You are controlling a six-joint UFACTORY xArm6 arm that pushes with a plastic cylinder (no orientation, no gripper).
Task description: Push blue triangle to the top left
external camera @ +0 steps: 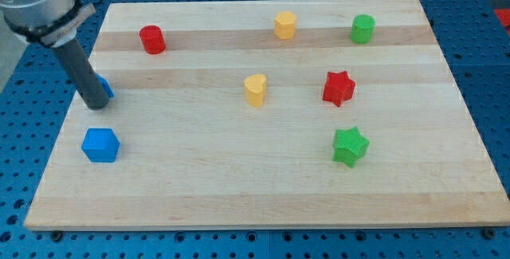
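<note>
My tip (97,104) sits near the board's left edge, about mid-height, touching or just in front of the blue triangle (106,88). Only a sliver of that block shows, peeking out on the rod's right side, so I call it the triangle from the task, not from its shape. No fingers on this rig, just a plain rod, so nothing opens or closes.

The triangle is already by the left edge and needs to go up toward the top left corner. To do that well I'd get my tip onto the block's lower side, a touch to its left, then push up and slightly right in one steady line. Off-centre contact will likely spin it or let it slip past the rod.

Watch the left edge of the board (72,107): too much leftward push could send the block off. The red cylinder (152,39) stands to the right of the path, near enough to mind. The blue cube (100,144) lies below, out of the way.
</note>
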